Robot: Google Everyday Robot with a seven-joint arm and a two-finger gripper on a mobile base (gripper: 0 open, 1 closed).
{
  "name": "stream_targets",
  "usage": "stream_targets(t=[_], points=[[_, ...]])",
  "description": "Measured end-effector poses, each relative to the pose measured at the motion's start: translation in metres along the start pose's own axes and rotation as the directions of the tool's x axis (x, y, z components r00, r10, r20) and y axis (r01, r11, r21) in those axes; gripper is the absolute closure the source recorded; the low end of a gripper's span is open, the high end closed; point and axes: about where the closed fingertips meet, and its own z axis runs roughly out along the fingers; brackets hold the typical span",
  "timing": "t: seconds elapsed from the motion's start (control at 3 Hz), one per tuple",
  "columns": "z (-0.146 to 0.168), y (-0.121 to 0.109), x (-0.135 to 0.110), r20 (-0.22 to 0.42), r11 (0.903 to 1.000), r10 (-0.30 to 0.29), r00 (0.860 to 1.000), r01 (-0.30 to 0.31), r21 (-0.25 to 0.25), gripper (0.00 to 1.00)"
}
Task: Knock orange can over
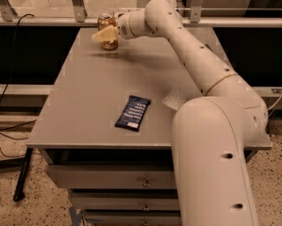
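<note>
pincer [103,35] at upright orange can [106,20]

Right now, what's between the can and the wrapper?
Only bare table, seen in the camera view; the gripper is up at the can.

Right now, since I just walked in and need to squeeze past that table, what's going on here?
The robot's arm is stretched across the gray table toward its far edge. There the gripper sits right against the front of the orange can. The can stands upright, so it has not been knocked over yet. A dark blue snack wrapper lies flat near the table's front edge, well apart from the gripper and the can.
</note>
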Motion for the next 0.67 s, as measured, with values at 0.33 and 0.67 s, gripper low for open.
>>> stream_targets(t=[0.33,0.67], points=[[0.0037,-0.0005,-0.0001,-0.002,0.9999,0.016,1.000,-0.016,0.001,0.39],[-0.0017,-0.0019,-0.0024,0.013,0.9997,0.025,1.000,-0.025,-0.005,0.62]])
